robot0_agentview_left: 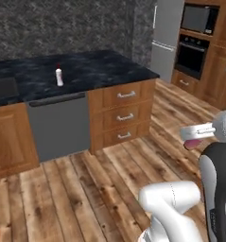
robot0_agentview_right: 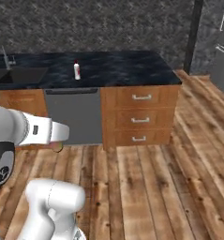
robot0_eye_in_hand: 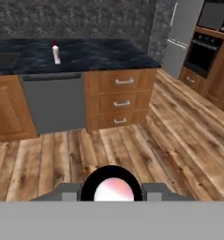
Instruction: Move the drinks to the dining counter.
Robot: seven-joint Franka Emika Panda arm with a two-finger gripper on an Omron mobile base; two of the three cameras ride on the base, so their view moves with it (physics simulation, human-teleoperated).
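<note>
A slim white drink with a red cap stands upright on the dining counter, a dark marbled top. My gripper hovers over the wooden floor, well short of the counter and at about drawer height. It is shut on a small pink-and-white drink. In the hand view the drink appears end-on, a pink disc in a dark ring between the two fingers.
The counter's sink and steel faucet lie at its left end. Below the top are a grey dishwasher front and three drawers. A fridge and wall oven stand at the right.
</note>
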